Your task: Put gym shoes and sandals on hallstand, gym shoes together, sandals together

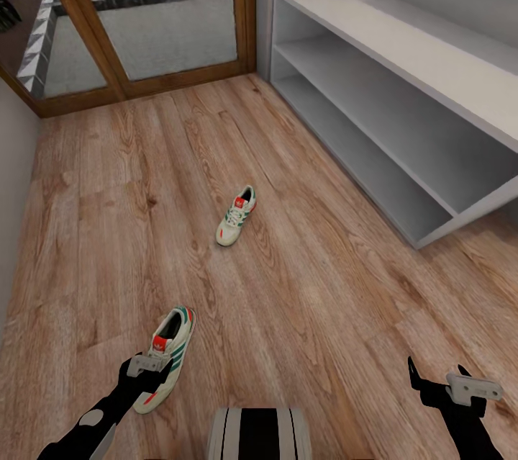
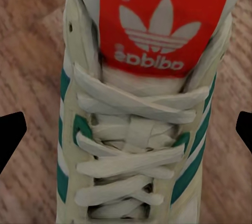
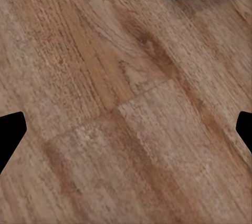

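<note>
Over the near gym shoe (image 2: 136,129) on the corridor floor (image 1: 309,287), the left gripper (image 1: 152,373) hangs spread; closing off-centre could skid it. The right gripper (image 1: 452,382) is spread, empty.

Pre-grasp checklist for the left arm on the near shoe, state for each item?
1. Left tool open: ok, fingertips stand apart at both sides of the shoe.
2. Centred over the near gym shoe: ok, laces lie midway between the fingertips.
3. Fingers touching the shoe: no.
4. Shoe upright on the floor: ok.
5. Shoe rack free for placing: ok, top and shelves show bare.
6. Right tool empty: ok, only floor beneath it.
</note>
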Available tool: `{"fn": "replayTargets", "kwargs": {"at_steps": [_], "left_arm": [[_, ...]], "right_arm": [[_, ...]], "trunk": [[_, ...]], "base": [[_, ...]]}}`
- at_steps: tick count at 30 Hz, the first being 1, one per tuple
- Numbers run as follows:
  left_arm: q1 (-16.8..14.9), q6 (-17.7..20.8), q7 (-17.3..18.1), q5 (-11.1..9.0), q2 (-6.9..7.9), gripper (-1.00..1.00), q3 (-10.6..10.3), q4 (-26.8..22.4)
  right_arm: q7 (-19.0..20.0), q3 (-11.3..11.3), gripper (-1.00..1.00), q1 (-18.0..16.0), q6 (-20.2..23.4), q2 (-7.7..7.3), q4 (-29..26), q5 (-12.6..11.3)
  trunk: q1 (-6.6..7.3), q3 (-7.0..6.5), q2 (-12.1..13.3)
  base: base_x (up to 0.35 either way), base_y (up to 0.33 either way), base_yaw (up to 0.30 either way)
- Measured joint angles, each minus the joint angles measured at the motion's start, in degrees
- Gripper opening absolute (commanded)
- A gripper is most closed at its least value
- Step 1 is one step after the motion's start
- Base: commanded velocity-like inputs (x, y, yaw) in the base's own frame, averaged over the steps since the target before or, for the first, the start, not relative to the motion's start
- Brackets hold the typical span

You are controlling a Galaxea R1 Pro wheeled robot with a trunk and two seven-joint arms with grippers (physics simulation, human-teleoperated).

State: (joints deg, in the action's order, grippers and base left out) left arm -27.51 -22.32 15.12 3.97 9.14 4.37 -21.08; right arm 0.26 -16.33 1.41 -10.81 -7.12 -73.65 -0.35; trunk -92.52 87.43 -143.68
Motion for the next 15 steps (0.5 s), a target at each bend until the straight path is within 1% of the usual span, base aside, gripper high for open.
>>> {"fn": "replayTargets", "kwargs": {"at_steps": [6, 15], "left_arm": [[0.0, 0.0, 0.0, 0.0, 0.0, 1.0, 0.0, 0.0], [0.0, 0.0, 0.0, 0.1, 0.0, 1.0, 0.0, 0.0]], "right_arm": [[0.0, 0.0, 1.0, 0.0, 0.0, 0.0, 0.0, 0.0], [0.0, 0.0, 1.0, 0.0, 0.0, 0.0, 0.0, 0.0]], "trunk": [[0.0, 0.15, 0.0], [0.0, 0.76, 0.0]], "base": [[0.0, 0.0, 0.0], [0.0, 0.0, 0.0]]}}
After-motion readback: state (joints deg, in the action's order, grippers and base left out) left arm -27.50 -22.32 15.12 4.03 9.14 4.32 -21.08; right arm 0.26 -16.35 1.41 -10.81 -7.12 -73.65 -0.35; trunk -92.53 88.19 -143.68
